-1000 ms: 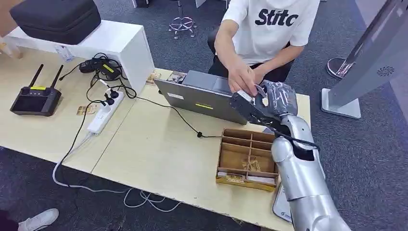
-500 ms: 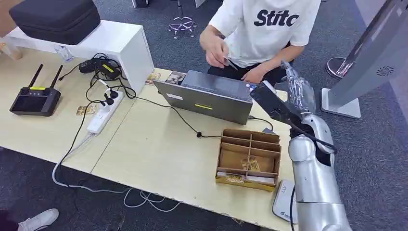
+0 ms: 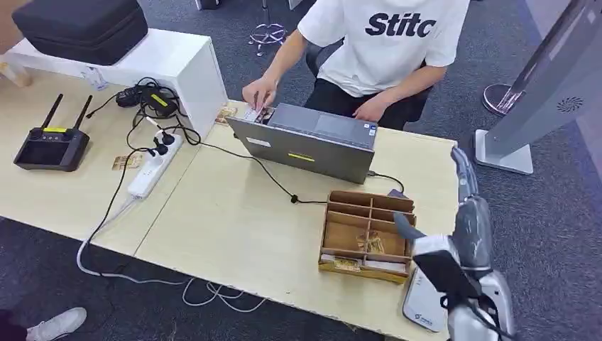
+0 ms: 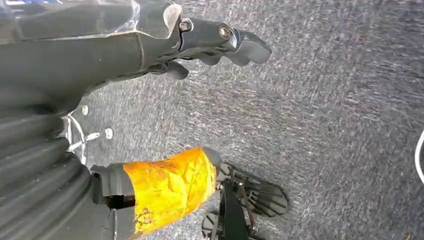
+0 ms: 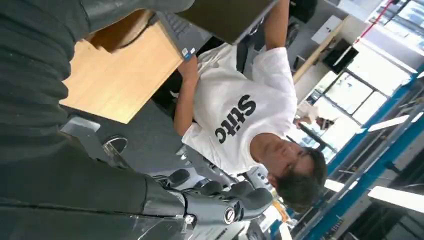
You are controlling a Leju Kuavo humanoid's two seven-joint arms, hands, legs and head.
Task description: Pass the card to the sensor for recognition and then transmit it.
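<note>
Right robot hand (image 3: 472,220) is raised over the tabletop's (image 3: 234,227) right edge, fingers slightly curled and close together, holding nothing. Its forearm hides part of the white sensor pad (image 3: 419,312) at the tabletop corner. Left robot hand (image 4: 200,40) hangs over grey carpet (image 4: 325,125), fingers loosely curled, nothing in it. Wooden divided tray (image 3: 365,231) sits just beside the right arm. The card (image 3: 252,114) is small and hard to make out, under the person's hand (image 3: 259,92) behind the laptop (image 3: 305,145).
</note>
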